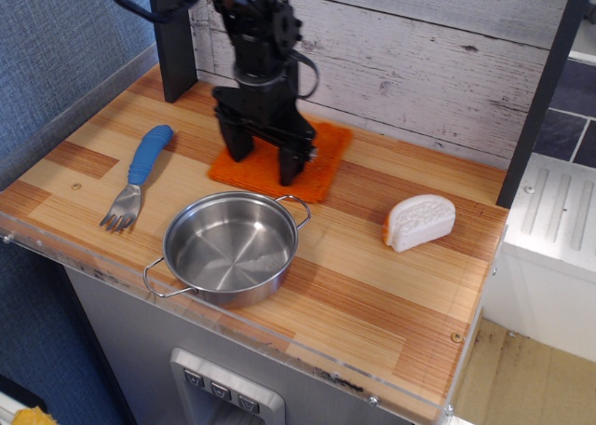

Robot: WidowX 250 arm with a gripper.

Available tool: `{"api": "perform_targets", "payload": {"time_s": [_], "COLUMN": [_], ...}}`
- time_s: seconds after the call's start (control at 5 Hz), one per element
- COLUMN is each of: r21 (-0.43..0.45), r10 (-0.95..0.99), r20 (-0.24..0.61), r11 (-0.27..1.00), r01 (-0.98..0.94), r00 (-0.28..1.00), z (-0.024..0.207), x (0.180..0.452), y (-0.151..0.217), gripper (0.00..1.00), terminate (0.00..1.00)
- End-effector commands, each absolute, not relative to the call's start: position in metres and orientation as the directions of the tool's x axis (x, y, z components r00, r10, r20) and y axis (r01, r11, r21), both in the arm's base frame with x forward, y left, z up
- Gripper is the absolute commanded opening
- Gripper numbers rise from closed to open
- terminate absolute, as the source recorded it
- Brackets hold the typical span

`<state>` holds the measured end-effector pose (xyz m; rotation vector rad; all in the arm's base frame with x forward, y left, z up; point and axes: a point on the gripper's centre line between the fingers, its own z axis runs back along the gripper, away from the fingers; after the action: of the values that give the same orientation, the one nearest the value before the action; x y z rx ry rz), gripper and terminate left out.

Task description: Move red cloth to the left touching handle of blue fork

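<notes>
The red cloth (323, 157) lies flat at the back middle of the wooden counter (391, 285). My gripper (264, 160) stands on it pointing down, its black fingers (291, 164) spread wide and set on the cloth's left half. The blue fork (147, 157) lies to the left, handle towards the back, tines (118, 215) towards the front. A strip of bare wood separates the cloth's left edge from the fork's handle.
A steel pan (169, 248) with two wire handles sits just in front of the cloth. A white wedge-shaped object (419, 222) lies at the right. A black post (172, 38) stands at the back left, against the plank wall.
</notes>
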<state>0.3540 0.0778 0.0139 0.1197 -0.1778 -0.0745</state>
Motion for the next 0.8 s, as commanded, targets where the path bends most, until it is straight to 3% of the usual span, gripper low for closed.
{"api": "perform_targets", "payload": {"time_s": [0.0,0.6], "r21": [0.173,0.189], "r10": [-0.044,0.046], "r20": [0.220,0.209], "r11": [0.985,0.978], "r01": [0.005,-0.087], "r00": [0.975,0.977], "z": [0.039,0.039], "x": [0.363,0.363], "y": [0.126,0.176], "gripper": [1.00,1.00], "terminate": [0.00,0.00]}}
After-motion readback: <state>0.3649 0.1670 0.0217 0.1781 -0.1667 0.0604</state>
